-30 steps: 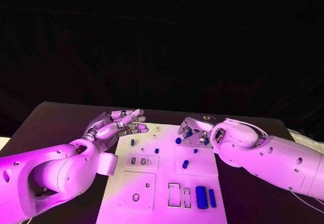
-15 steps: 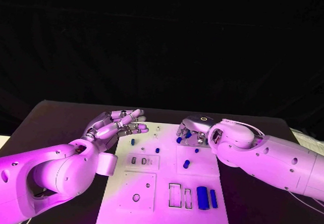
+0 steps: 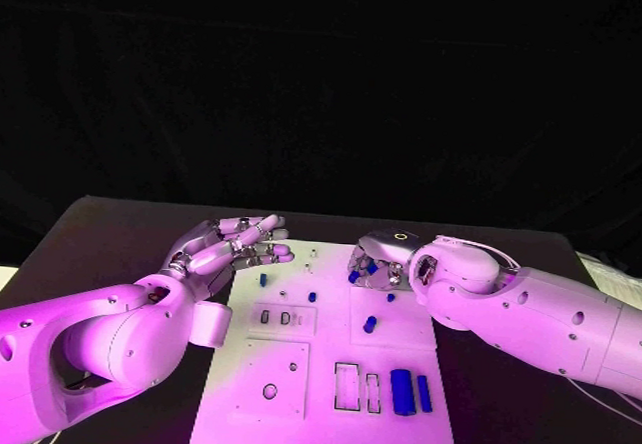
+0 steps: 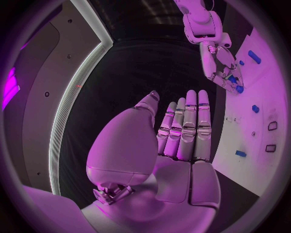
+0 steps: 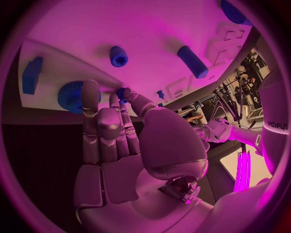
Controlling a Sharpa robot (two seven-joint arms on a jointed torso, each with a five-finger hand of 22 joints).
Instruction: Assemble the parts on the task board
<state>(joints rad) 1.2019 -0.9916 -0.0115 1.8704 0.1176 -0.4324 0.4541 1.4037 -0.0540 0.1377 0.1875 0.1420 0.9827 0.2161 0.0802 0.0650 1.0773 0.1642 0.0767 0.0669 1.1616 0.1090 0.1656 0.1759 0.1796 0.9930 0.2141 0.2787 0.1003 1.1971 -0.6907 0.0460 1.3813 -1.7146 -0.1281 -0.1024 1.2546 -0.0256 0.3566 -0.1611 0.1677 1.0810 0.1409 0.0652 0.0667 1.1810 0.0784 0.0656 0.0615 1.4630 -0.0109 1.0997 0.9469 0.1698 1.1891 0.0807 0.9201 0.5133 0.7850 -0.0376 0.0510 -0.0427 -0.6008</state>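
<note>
Strong magenta light washes over everything, brightest on the task board and the arms, which look a bit blown out. Beyond the table's far edge it's pitch dark. Wrist views bend hard toward the rim and go soft there.

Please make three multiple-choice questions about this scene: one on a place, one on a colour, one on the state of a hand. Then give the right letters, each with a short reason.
1. Where on the task board do the two long blue parts lie side by side?
A. near right part
B. far left corner
C. middle of the left edge

2. What colour is the table?
A. white
B. black
C. blue

3. How is the left hand?
A. it grips a long blue part
B. it presses flat on the board
C. it holds nothing, fingers straight

Answers:
1 A: they lie beside empty slots at the near right.
2 B: it is dark around the white board.
3 C: its palm is bare and its fingers are straight.
</note>
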